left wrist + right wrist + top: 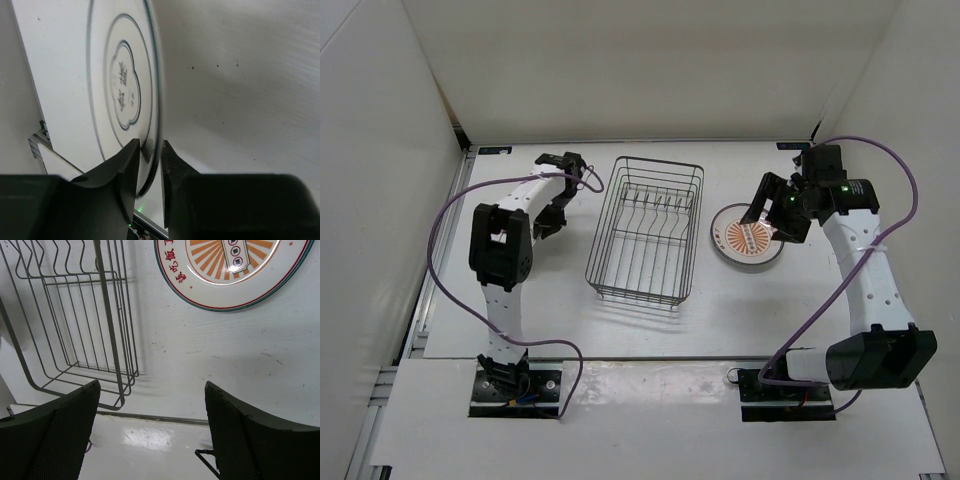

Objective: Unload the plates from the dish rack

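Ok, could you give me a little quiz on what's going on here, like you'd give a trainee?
1. True or false: the dish rack holds a plate.
2. Which gripper has the rim of the white plate between its fingers? A) left gripper B) right gripper
3. Seen from above, on which side of the dish rack does the patterned plate lie?
Key: 1 false, it is empty. 2 A. 3 The right side, flat on the table.

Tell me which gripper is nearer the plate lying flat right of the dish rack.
Right. The right gripper hangs open beside that plate; the left gripper is across the dish rack, straddling another plate.
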`<state>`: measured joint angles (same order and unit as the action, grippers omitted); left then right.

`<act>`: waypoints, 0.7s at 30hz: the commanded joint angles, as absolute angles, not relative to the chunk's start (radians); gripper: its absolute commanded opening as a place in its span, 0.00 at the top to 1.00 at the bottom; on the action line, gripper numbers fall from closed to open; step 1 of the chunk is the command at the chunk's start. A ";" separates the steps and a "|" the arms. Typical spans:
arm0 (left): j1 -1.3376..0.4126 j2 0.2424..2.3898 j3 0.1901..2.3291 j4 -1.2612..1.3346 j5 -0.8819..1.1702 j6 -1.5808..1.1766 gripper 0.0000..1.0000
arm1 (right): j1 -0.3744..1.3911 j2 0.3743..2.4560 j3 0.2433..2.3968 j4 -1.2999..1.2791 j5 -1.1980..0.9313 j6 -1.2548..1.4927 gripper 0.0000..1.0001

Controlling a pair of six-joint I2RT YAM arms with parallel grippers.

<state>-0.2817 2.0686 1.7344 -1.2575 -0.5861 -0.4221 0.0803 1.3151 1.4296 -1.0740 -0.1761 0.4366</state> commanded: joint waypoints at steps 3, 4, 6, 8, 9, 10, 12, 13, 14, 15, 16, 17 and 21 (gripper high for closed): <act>-0.258 2.105 1.727 -1.315 -0.522 -0.512 0.60 | 0.100 1.287 1.436 -1.039 -0.196 0.391 0.14; -0.249 2.124 1.741 -1.324 -0.503 -0.523 0.55 | 0.106 1.290 1.440 -1.031 -0.212 0.387 0.14; -0.244 2.137 1.770 -1.363 -0.483 -0.549 0.54 | 0.112 1.296 1.440 -1.029 -0.210 0.383 0.14; -0.238 2.141 1.761 -1.356 -0.471 -0.552 0.51 | 0.120 1.308 1.443 -1.029 -0.213 0.362 0.14; -0.238 2.140 1.756 -1.351 -0.469 -0.546 0.49 | 0.123 1.312 1.443 -1.023 -0.215 0.382 0.14; -0.232 2.134 1.755 -1.345 -0.457 -0.543 0.42 | 0.123 1.318 1.445 -1.025 -0.218 0.382 0.14; -0.226 2.128 1.753 -1.347 -0.443 -0.546 0.40 | 0.127 1.324 1.450 -1.023 -0.230 0.380 0.14; -0.225 2.126 1.756 -1.350 -0.437 -0.554 0.36 | 0.130 1.341 1.456 -1.020 -0.232 0.376 0.14; -0.222 2.120 1.764 -1.351 -0.417 -0.561 0.34 | 0.132 1.347 1.459 -1.020 -0.245 0.377 0.14; -0.221 2.109 1.781 -1.356 -0.410 -0.578 0.30 | 0.136 1.354 1.462 -1.017 -0.248 0.377 0.14; -0.221 2.106 1.804 -1.361 -0.400 -0.586 0.27 | 0.140 1.377 1.468 -1.017 -0.247 0.382 0.14; -0.221 2.071 1.821 -1.371 -0.396 -0.597 0.22 | 0.143 1.382 1.468 -1.014 -0.252 0.385 0.14; -0.222 1.959 1.891 -1.347 -0.339 -0.618 0.07 | 0.152 1.428 1.480 -0.986 -0.313 0.403 0.12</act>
